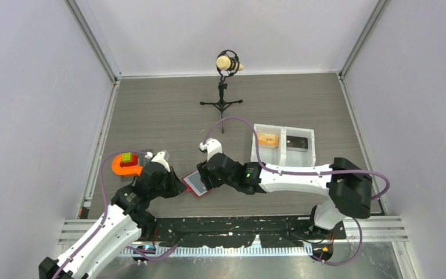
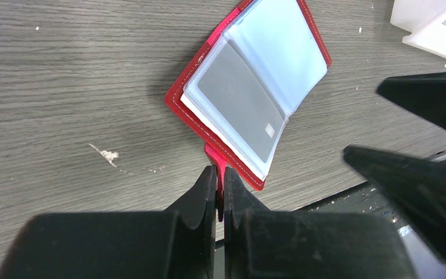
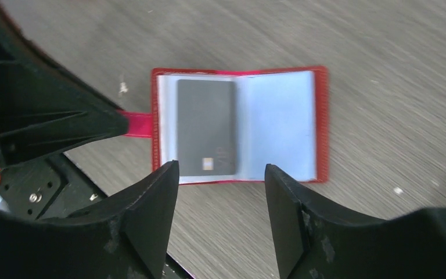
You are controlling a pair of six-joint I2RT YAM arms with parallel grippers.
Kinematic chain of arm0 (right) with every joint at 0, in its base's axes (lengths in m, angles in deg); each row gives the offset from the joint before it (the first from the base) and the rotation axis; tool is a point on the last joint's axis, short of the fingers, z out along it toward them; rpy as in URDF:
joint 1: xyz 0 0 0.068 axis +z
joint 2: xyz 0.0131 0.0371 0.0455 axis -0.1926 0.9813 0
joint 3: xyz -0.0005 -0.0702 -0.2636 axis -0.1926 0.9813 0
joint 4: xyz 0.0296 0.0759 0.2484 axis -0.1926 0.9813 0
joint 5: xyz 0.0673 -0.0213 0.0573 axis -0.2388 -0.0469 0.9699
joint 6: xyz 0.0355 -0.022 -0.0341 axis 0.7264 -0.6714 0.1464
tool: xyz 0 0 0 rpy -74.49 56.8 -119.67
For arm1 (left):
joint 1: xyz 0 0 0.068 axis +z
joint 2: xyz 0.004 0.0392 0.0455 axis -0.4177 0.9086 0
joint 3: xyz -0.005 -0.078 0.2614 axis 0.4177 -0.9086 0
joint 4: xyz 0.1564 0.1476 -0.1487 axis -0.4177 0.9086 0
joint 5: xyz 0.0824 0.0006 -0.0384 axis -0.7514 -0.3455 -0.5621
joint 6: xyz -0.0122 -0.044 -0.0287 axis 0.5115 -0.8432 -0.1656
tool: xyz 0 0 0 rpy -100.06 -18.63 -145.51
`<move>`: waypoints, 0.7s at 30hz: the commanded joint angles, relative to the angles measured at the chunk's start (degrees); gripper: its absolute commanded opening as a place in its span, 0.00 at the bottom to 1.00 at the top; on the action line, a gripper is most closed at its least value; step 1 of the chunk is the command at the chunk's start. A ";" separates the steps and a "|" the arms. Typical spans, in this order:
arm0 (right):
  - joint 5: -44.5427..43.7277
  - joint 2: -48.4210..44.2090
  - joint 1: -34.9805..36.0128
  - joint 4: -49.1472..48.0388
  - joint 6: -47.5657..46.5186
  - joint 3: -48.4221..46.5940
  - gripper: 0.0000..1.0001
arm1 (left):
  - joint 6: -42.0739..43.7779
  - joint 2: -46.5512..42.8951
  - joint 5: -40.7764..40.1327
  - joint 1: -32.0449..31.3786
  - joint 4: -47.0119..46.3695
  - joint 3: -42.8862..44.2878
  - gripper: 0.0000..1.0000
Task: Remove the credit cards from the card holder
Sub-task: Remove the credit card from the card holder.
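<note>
The red card holder (image 1: 198,183) is held open just above the table near its front edge, pale blue-grey pockets up (image 2: 279,52) (image 3: 279,125). A dark grey credit card (image 2: 241,102) (image 3: 206,125) sits in its left pocket. No pink-red card shows. My left gripper (image 2: 220,174) (image 1: 177,185) is shut on the holder's red tab (image 2: 216,157) (image 3: 136,124). My right gripper (image 3: 220,174) (image 1: 206,174) is open and empty just above the holder's near edge, one finger by the card's corner.
A white two-compartment tray (image 1: 283,145) (image 2: 430,23) stands to the right, holding an orange block (image 1: 267,139) and a dark item (image 1: 297,142). A microphone on a stand (image 1: 223,87) is at the back. An orange piece with a green block (image 1: 125,164) lies at left.
</note>
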 commanded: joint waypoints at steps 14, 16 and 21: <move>15.45 13.28 -2.61 -15.36 -6.79 -1.55 0.73 | 0.46 1.47 0.01 0.17 -0.01 2.37 0.00; 16.10 13.84 -2.61 -15.73 -6.77 -1.41 0.74 | 0.46 1.59 -0.08 0.17 0.04 2.29 0.00; 17.17 14.16 -2.61 -16.83 -5.91 -0.47 0.74 | 0.46 1.86 0.14 0.17 -0.05 2.34 0.00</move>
